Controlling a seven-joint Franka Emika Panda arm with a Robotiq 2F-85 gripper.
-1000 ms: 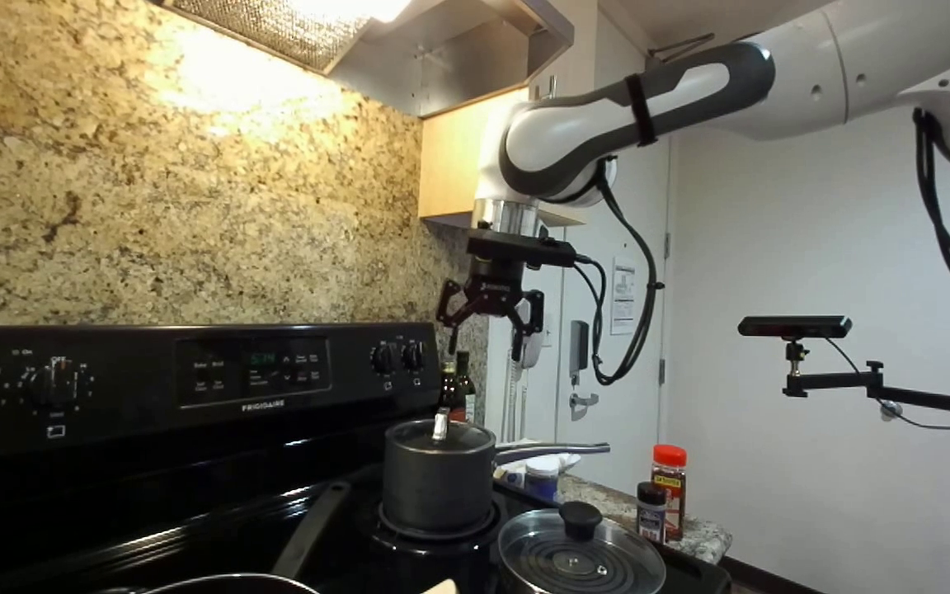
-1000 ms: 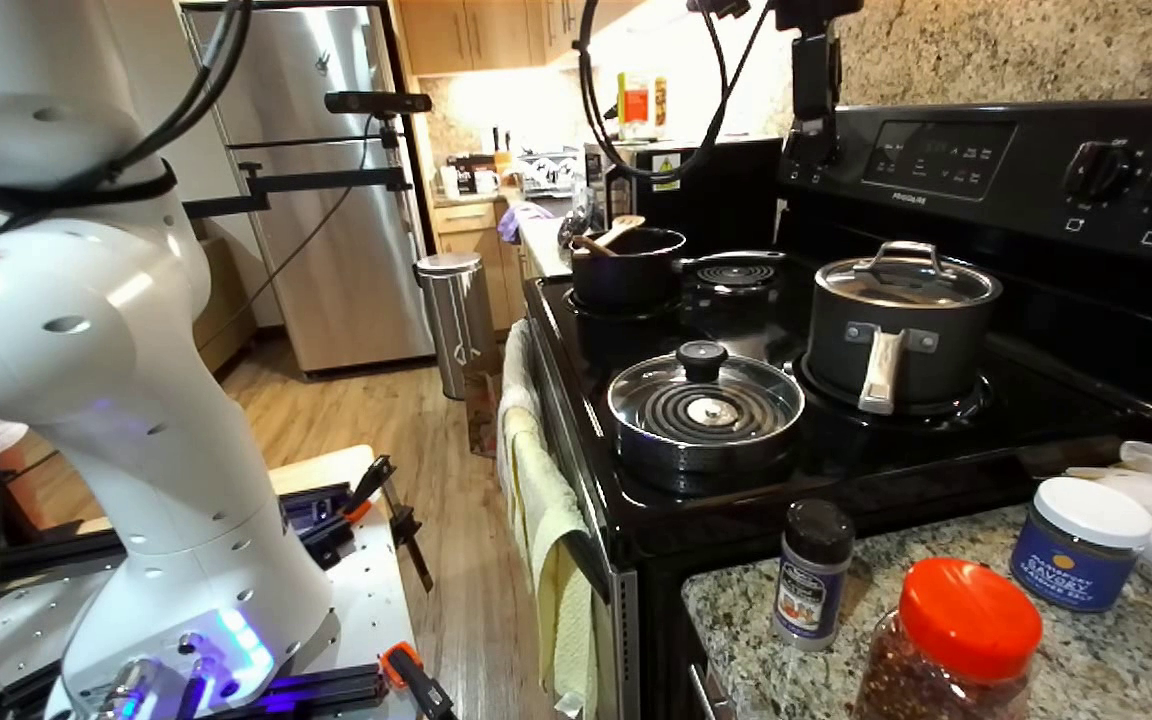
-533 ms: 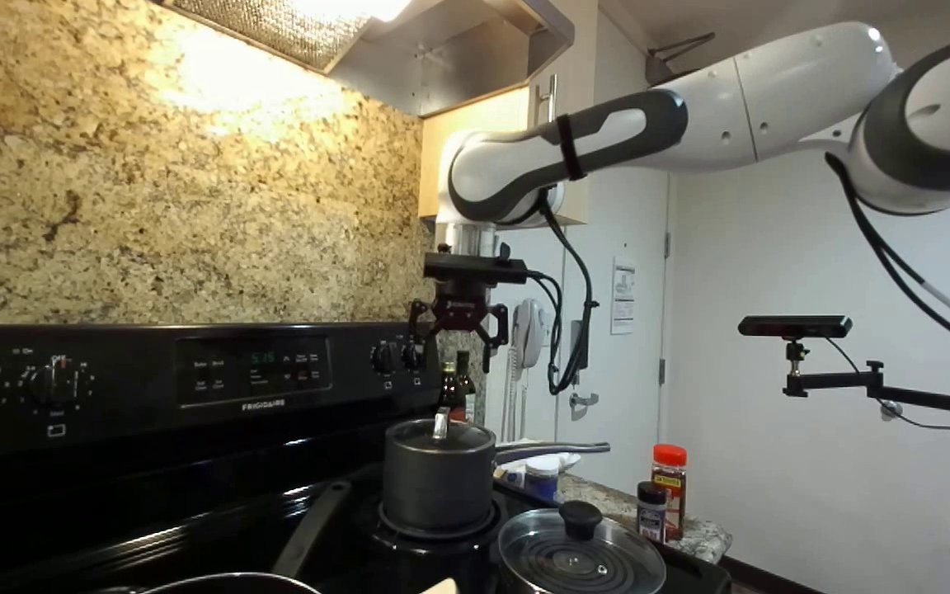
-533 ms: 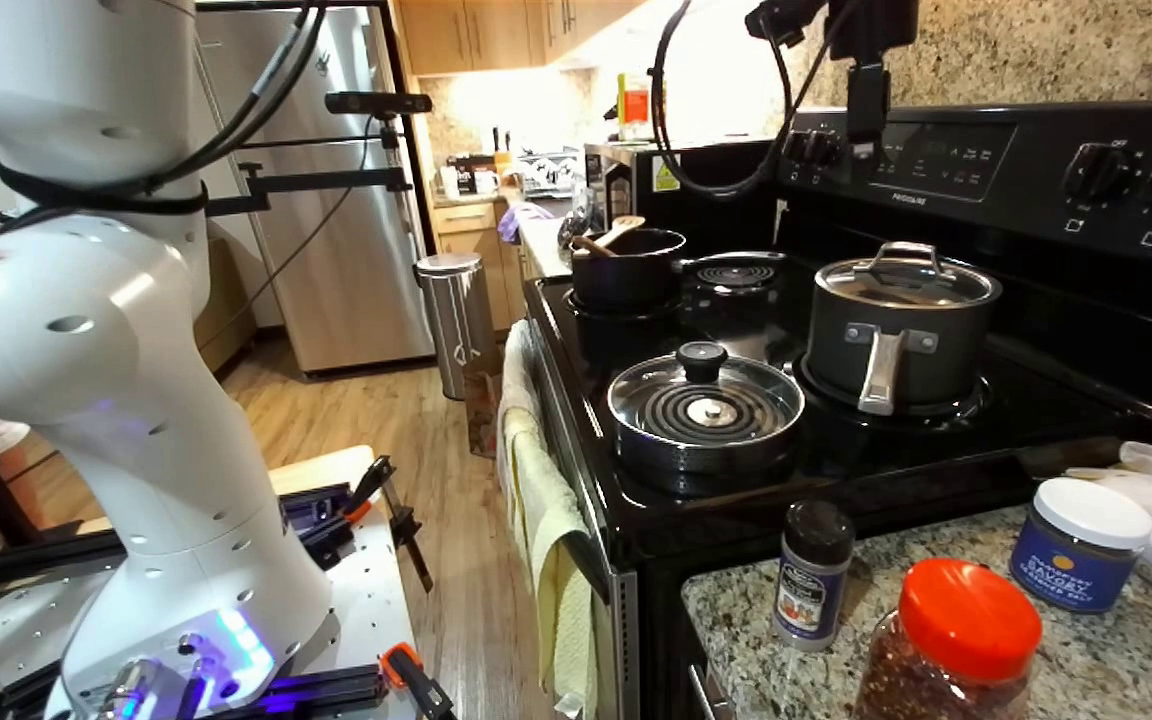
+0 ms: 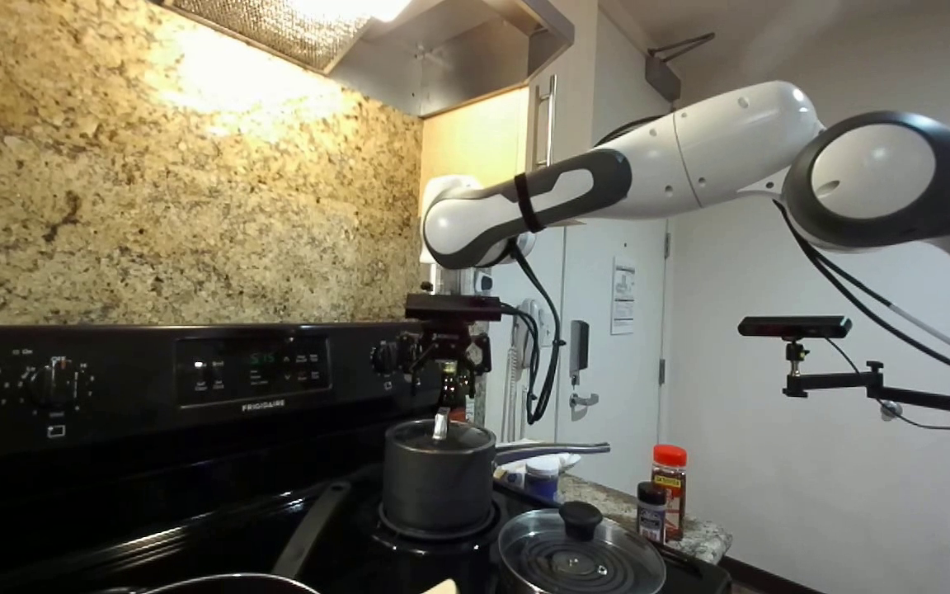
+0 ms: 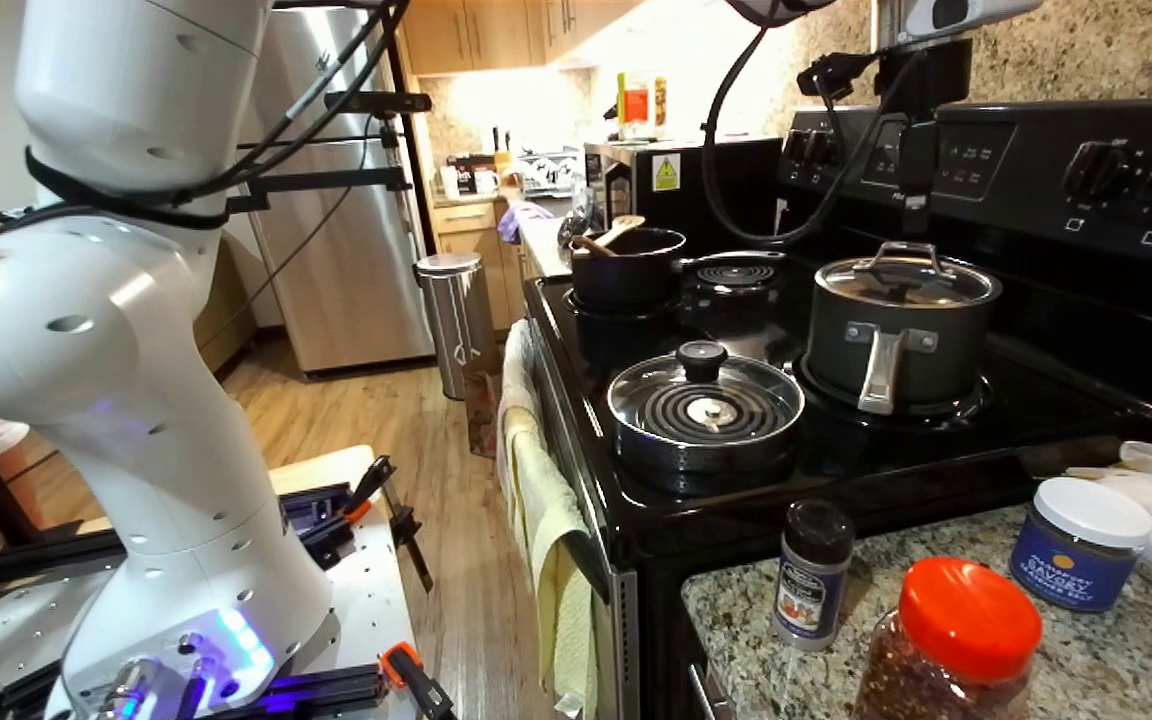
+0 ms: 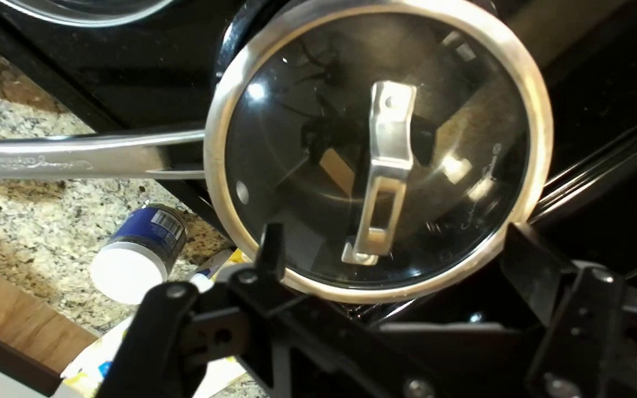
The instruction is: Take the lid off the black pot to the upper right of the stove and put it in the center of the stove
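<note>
The black pot (image 5: 438, 491) stands on the stove's back burner, its silver handle pointing out; it also shows in an exterior view (image 6: 936, 380). Its glass lid (image 6: 871, 285) has a metal rim and a silver loop handle, and sits on the pot. The lid (image 7: 390, 149) fills the middle of the wrist view. My gripper (image 5: 444, 386) is open and empty, a little above the lid, with no contact visible. In the wrist view the gripper (image 7: 395, 235) has its fingers spread wide on either side of the loop handle's line. The black stove (image 6: 1066, 400) has a raised back panel.
A second glass lid with a dark knob (image 6: 706, 400) lies over the front burner. A dark pot with wooden utensils (image 6: 631, 265) stands at the stove's far side. Spice jars (image 6: 814, 575) stand on the granite counter (image 6: 736, 620). The range hood (image 5: 450, 66) hangs above.
My gripper has come down and across toward the pot, from high above to just over the lid. It stays open. The pot and both lids have not moved.
</note>
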